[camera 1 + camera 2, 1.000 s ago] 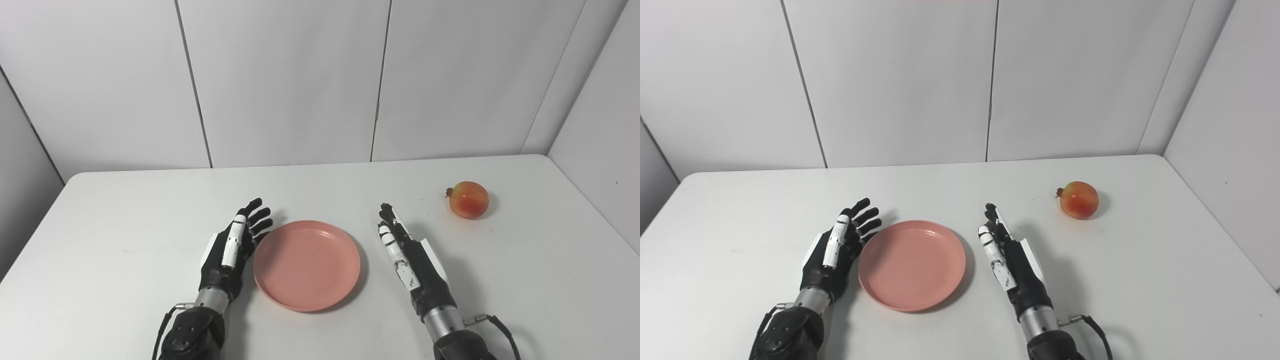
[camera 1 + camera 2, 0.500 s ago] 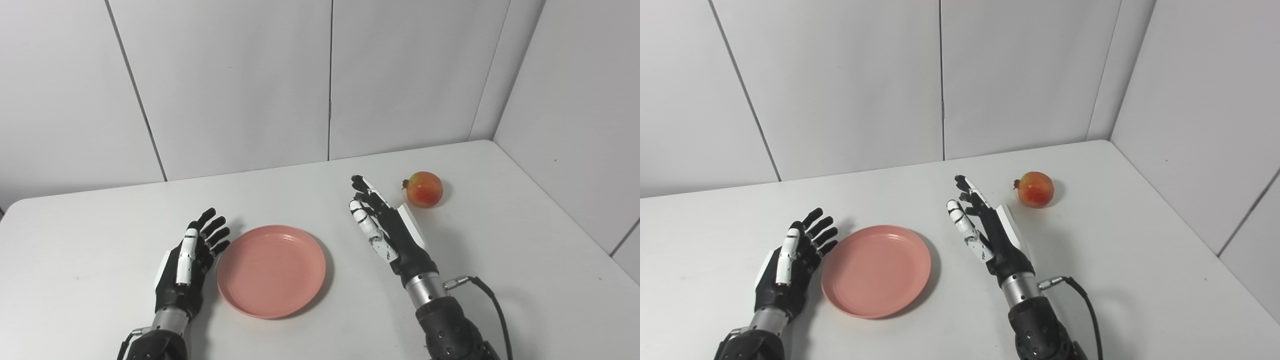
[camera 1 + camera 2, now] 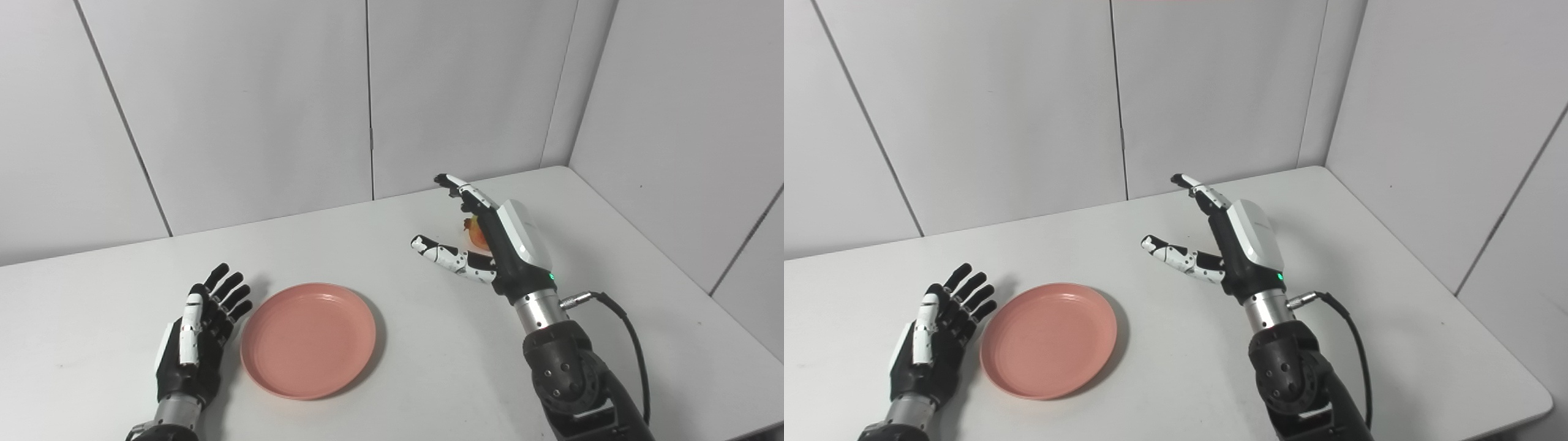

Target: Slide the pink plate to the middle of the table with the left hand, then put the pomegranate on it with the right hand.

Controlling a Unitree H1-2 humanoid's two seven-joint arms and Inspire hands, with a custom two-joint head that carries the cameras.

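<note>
On the white table [image 3: 392,257], our left hand [image 3: 199,334] rests open and empty, fingers spread, just beside the left rim of the pink plate [image 3: 308,339], which lies flat. Farther right, our right hand [image 3: 490,242] hangs raised with thumb and fingers wide apart, holding nothing. The pomegranate [image 3: 474,233] sits on the table behind it, mostly hidden by the palm. We judge the plate step finished and the reach for the fruit in hand; next we must lower around the fruit and close.
</note>
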